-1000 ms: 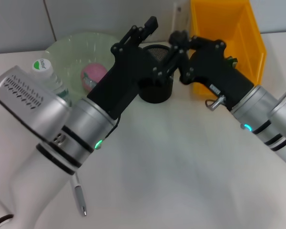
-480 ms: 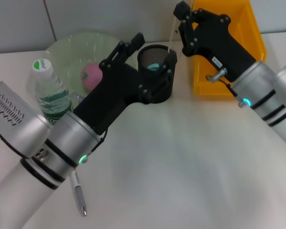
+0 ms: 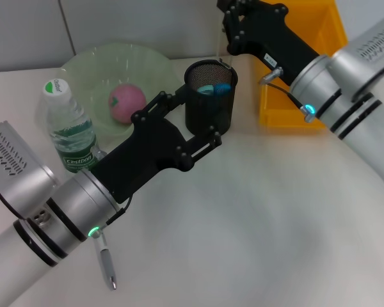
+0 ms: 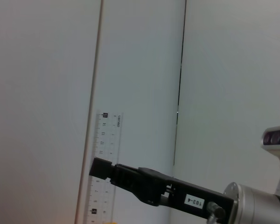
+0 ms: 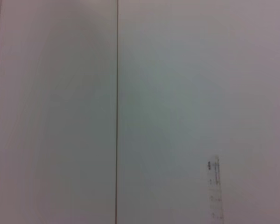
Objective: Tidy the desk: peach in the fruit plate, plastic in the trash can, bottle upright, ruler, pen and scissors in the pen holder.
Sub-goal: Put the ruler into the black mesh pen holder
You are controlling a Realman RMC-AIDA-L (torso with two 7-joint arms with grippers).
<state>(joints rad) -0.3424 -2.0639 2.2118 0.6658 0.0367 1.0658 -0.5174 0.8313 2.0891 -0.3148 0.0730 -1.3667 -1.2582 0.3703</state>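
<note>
The ruler [image 4: 104, 168] is clamped upright by the right gripper [image 4: 99, 166] above the pen holder [image 3: 209, 104].

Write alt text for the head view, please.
The right gripper holds a clear ruler upright above the black mesh pen holder, while the left gripper sits beside the holder.

Head camera looking down on desk [image 3: 256, 211], both wrist cameras facing the wall (sharing the ruler [image 4: 102, 168])
</note>
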